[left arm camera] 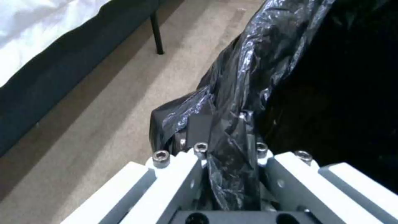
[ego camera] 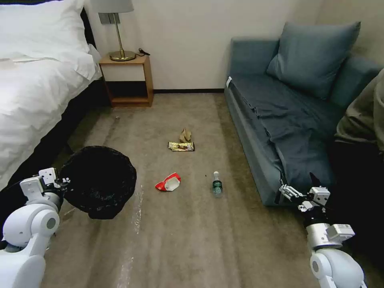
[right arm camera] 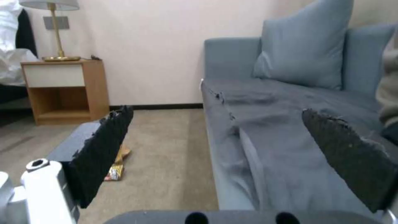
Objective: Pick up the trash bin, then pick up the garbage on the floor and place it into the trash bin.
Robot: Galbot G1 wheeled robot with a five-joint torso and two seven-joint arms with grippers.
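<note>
My left gripper (ego camera: 61, 181) is shut on the rim of the trash bin (ego camera: 98, 182), at the lower left beside the bed. The bin's black liner (left arm camera: 248, 77) bunches between the fingers, and its dark mouth faces the head camera. The garbage lies on the carpet: a red-and-white packet (ego camera: 168, 183), a clear bottle (ego camera: 217, 185) with a green label, a gold wrapper (ego camera: 181, 146) and a tan paper wad (ego camera: 185, 135). Down by the sofa's front corner, my right gripper (ego camera: 297, 186) is open with nothing between its pads (right arm camera: 104, 149). The gold wrapper (right arm camera: 115, 171) shows past one pad.
A bed (ego camera: 36, 88) with white linen runs along the left. A wooden nightstand (ego camera: 128, 80) with a lamp stands at the back wall. A blue-grey sofa (ego camera: 288, 120) with a cushion lines the right side. Open carpet (ego camera: 192, 240) lies between them.
</note>
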